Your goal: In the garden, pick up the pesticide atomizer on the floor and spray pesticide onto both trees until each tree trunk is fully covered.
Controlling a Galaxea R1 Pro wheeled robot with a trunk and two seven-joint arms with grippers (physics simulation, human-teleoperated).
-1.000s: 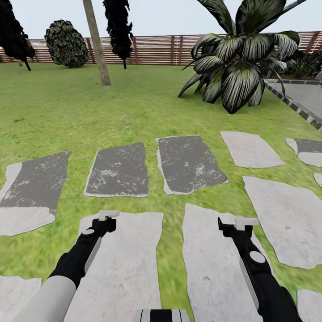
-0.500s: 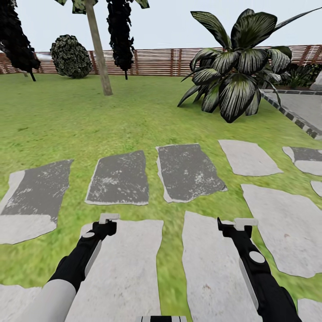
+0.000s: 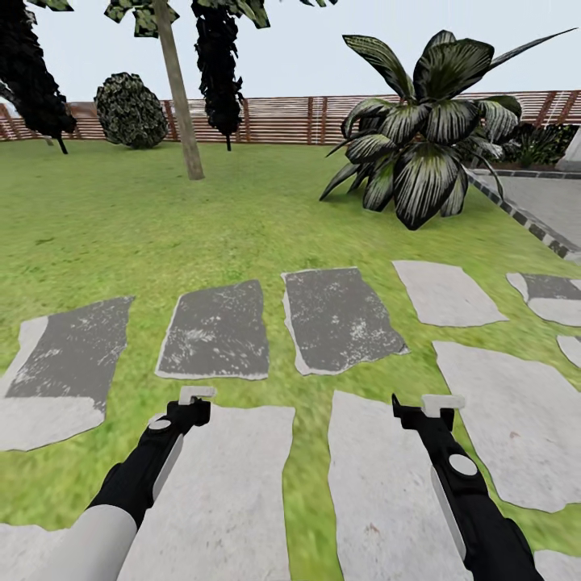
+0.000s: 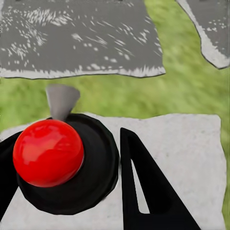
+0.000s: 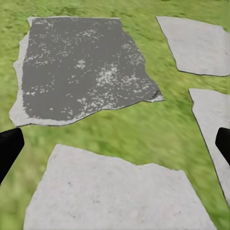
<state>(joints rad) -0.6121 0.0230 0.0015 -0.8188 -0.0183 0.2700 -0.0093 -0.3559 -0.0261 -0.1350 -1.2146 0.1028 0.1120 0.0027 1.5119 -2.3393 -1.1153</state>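
Both arms hang over the paving stones; the right gripper is wide open, the left gripper holds the sprayer. It should take the sprayer to the tree trunk.

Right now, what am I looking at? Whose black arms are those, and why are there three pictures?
Those are a robot's two arms in a computer-made garden. The big picture comes from a camera on its head, looking down at the left gripper and the right gripper. The two small pictures come from cameras on its wrists.

On the ground are grass and flat paving stones. Farther off stand a tree trunk, a big striped plant and a wooden fence.

The right gripper's fingers are spread wide with nothing between them. By the left wrist camera sits a red ball on a black round part; it is a sprayer, held in the left gripper.
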